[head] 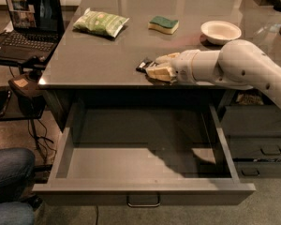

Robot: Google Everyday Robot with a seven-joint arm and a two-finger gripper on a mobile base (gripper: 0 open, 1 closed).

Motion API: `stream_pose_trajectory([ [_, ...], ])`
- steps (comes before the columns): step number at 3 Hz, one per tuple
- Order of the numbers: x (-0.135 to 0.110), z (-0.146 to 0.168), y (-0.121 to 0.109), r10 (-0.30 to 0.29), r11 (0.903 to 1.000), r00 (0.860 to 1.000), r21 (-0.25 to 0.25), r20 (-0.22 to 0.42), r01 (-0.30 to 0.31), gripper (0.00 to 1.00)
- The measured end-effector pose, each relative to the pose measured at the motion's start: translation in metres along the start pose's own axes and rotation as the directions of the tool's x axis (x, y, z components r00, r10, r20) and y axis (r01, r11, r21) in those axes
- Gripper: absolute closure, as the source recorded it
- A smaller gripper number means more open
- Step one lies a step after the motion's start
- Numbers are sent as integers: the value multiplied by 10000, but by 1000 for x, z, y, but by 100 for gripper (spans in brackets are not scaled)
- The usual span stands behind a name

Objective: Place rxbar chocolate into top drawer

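Pincer (155, 69) at counter (98, 60) front, over rxbar chocolate (143, 65), long axis approx L-R

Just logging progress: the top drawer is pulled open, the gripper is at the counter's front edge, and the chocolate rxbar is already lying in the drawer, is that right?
One thing is off: in the camera view the rxbar chocolate lies on the counter, at the gripper, not in the top drawer. The rest is right.
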State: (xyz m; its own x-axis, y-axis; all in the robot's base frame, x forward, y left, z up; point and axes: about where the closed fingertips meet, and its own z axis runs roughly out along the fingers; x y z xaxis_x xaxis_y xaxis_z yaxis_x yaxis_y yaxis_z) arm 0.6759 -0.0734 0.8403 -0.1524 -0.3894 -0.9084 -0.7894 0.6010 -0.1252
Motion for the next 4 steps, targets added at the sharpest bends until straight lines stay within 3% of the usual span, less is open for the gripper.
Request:
stream_pose_trajectory([
  [1, -28, 1, -5, -906, 9958, 9934, -44, 701, 911, 100],
  [2, -28, 1, 8, -1419, 9884, 9762, -313, 1637, 1489, 100],
  [3, -4, -8, 33, -479, 9970, 9648, -469, 2587, 621, 100],
  [4, -4, -8, 33, -479, 9970, 9648, -469, 2587, 621, 100],
])
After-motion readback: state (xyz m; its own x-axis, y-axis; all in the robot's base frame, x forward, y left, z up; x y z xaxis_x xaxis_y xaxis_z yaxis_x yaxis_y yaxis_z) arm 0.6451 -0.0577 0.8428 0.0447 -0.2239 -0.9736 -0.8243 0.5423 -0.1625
